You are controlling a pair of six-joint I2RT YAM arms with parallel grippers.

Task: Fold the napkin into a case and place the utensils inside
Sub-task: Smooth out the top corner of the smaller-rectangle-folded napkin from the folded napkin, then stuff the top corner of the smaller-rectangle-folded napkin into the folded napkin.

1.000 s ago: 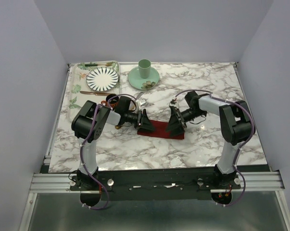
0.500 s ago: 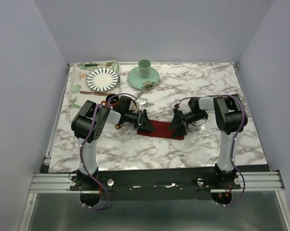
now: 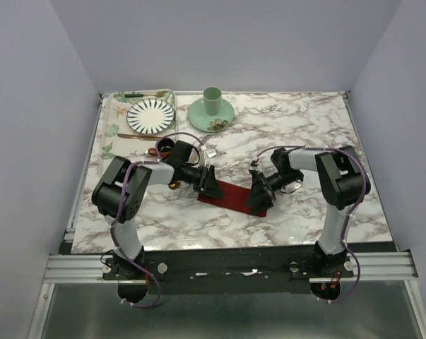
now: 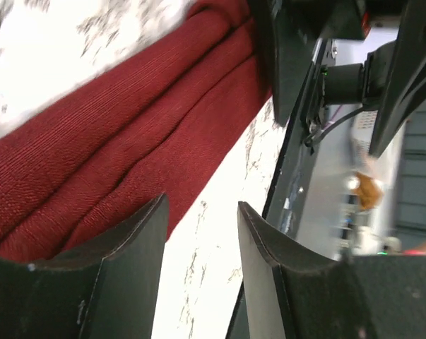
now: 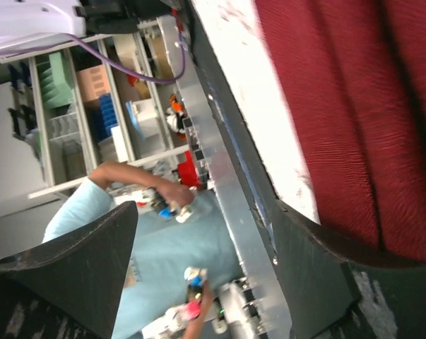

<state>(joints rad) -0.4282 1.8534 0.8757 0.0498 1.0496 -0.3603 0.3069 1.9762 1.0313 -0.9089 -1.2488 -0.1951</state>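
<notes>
Now at the folding step: case nearly shaped, utensils not yet inside.

At left, black two-finger left gripper (image 3: pixel 208 185) low over the white-and-grey marbled table top (image 3: pixel 304 127), jaws half apart with only bare marble between them, one finger overlapping the end of the dark red folded cloth napkin (image 3: pixel 232 194). In the middle, lying flat as a narrow layered strip, slanted across the table between both arms. At right, black right gripper (image 3: pixel 258 195) at the strip's other end, jaws spread wide, gripping nothing. Probably next: square the folds, then open a pocket without undoing the layers; utensils can be picked out from above, at upper left.
</notes>
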